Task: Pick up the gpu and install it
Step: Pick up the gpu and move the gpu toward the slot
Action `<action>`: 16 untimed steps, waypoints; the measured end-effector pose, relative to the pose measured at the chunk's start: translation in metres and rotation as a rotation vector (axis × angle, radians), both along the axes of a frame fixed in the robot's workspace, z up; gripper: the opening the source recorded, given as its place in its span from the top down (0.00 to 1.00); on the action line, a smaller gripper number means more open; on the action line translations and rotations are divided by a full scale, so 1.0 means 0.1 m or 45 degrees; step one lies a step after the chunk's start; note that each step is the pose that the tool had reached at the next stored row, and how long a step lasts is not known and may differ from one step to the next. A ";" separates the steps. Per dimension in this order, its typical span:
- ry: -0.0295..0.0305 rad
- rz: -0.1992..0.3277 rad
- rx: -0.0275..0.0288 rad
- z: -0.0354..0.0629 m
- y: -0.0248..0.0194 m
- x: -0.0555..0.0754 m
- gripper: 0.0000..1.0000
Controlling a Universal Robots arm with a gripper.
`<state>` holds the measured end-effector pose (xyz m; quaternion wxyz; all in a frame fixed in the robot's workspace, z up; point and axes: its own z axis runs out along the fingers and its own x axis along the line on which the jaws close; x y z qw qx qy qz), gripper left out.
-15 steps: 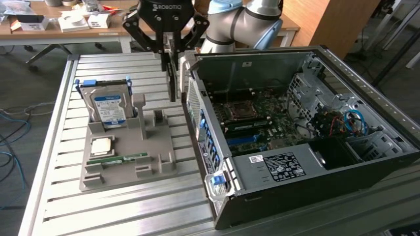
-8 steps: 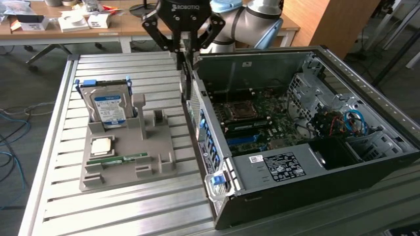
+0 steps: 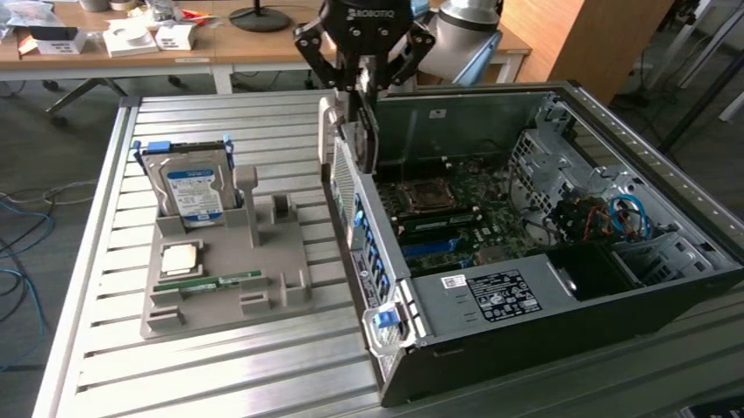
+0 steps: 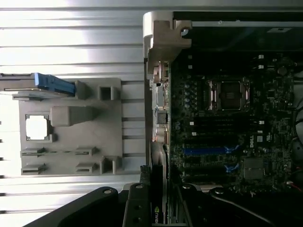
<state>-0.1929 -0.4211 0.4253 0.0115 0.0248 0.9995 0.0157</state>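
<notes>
Gripper (image 3: 365,85) partly closed, clamped on the gpu (image 3: 362,139) (card upright, edge-down), held at the rear wall of the open computer case (image 3: 651,287), over the motherboard (image 3: 465,209).

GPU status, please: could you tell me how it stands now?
Gripper shut on gpu. Card on edge above open case, not yet seated. Rear wall close beside card.

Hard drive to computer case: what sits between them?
Exterior view: the grey holder's empty upright posts and a strip of bare table slats lie between hard drive and computer case.
</notes>
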 end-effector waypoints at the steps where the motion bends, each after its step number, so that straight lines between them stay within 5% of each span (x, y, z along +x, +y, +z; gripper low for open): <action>1: 0.0000 0.000 0.0004 0.000 0.000 0.04 0.74; 16: 0.0001 0.000 0.0048 0.000 -0.002 0.73 0.74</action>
